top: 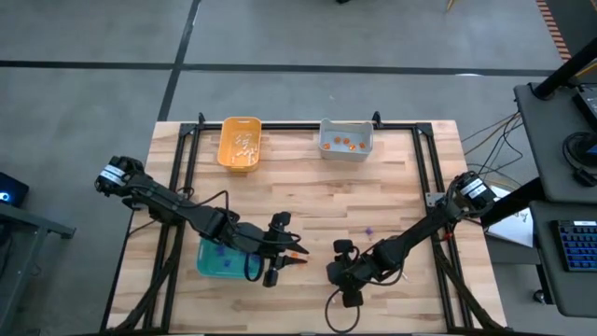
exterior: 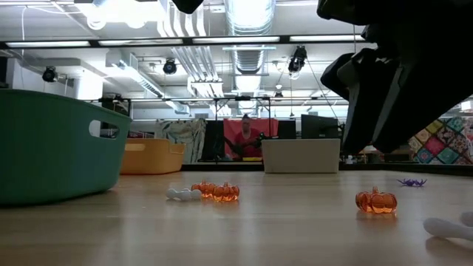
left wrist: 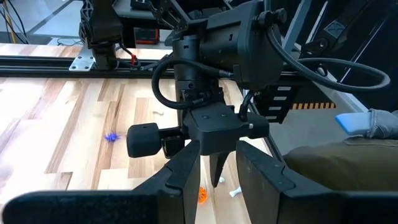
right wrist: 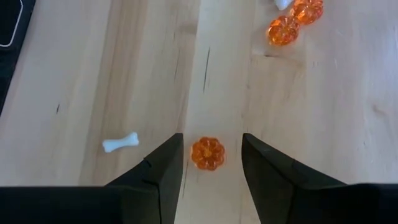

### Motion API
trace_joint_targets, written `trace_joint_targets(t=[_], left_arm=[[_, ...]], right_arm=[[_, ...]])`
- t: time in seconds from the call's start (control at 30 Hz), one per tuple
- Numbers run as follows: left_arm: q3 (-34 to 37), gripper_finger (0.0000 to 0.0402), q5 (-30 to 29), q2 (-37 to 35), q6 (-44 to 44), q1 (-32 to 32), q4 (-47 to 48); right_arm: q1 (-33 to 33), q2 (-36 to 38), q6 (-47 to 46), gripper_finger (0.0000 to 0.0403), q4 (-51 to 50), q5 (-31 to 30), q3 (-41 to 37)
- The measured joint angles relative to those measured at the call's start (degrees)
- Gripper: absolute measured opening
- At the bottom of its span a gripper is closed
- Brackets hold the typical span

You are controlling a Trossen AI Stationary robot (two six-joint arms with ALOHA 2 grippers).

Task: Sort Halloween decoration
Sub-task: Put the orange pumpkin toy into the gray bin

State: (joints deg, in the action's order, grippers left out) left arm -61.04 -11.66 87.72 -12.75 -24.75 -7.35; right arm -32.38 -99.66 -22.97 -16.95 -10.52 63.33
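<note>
Counter (top: 308, 196) first. Right tool (right wrist: 210, 163) hangs over it, fingers apart, straddling a pumpkin (right wrist: 207, 153). Best: drop straight, keep it centred, close gently. Left tool (top: 291, 252) waits nearby; grip unclear.

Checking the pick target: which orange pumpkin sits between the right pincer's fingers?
The lone pumpkin on the bare wood between the open right pincer fingers; the other two lie together farther off.
</note>
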Motion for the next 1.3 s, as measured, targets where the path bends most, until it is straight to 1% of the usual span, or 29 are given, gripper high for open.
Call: trace_joint_targets(t=[0.17, 0.27, 0.33, 0.37, 0.43, 0.47, 0.53, 0.63, 0.7, 0.9, 1.03, 1.17, 1.3], left_arm=[[0.0, 0.0086, 0.0, 0.0, 0.0, 0.0, -0.2], [0.0, 0.0086, 0.0, 0.0, 0.0, 0.0, -0.2], [0.0, 0.0086, 0.0, 0.0, 0.0, 0.0, -0.3], [0.0, 0.0086, 0.0, 0.0, 0.0, 0.0, -0.3], [0.0, 0.0086, 0.0, 0.0, 0.0, 0.1, -0.3], [0.0, 0.0086, 0.0, 0.0, 0.0, 0.1, -0.3], [0.0, 0.0086, 0.0, 0.0, 0.0, 0.1, -0.4], [0.0, 0.0086, -1.1, 0.0, 0.0, 0.1, -0.4], [0.0, 0.0086, -2.2, 0.0, 0.0, 0.1, -0.4], [0.0, 0.0086, -2.8, 0.0, 0.2, 0.1, -0.4], [0.0, 0.0086, -2.9, 0.0, 0.2, 0.1, -0.4], [0.0, 0.0086, -2.9, 0.0, 0.2, 0.1, -0.4], [0.0, 0.0086, -2.9, 0.0, 0.2, 0.1, -0.3]], right_arm=[[0.4, 0.0, -0.4, 0.0154, -0.2, 0.4, 0.2], [0.4, 0.0, 0.8, 0.0151, -0.3, -1.2, 0.2], [0.4, 0.0, 4.0, 0.0133, -0.2, 0.0, 0.2], [0.2, 0.0, 4.4, 0.0118, 0.0, -0.6, 0.2], [0.1, 0.0, 1.8, 0.0088, 0.2, -3.0, 0.2], [0.1, 0.0, 1.2, 0.0078, 0.3, -2.5, 0.2], [0.5, 0.0, 1.0, 0.0071, 0.4, -0.2, 0.2], [0.6, 0.0, 0.0, 0.0089, 0.3, 1.1, 0.2], [0.5, 0.0, 0.0, 0.0114, 0.4, 1.4, 0.1], [0.5, 0.0, 0.0, 0.0200, 0.5, 1.0, 0.1], [0.4, -0.6, 1.0, 0.0238, 1.0, 0.0, 0.1], [0.3, -3.1, 1.5, 0.0255, 1.1, 0.5, 0.1], [0.3, -5.0, 1.4, 0.0251, 0.9, 0.5, 0.1]])
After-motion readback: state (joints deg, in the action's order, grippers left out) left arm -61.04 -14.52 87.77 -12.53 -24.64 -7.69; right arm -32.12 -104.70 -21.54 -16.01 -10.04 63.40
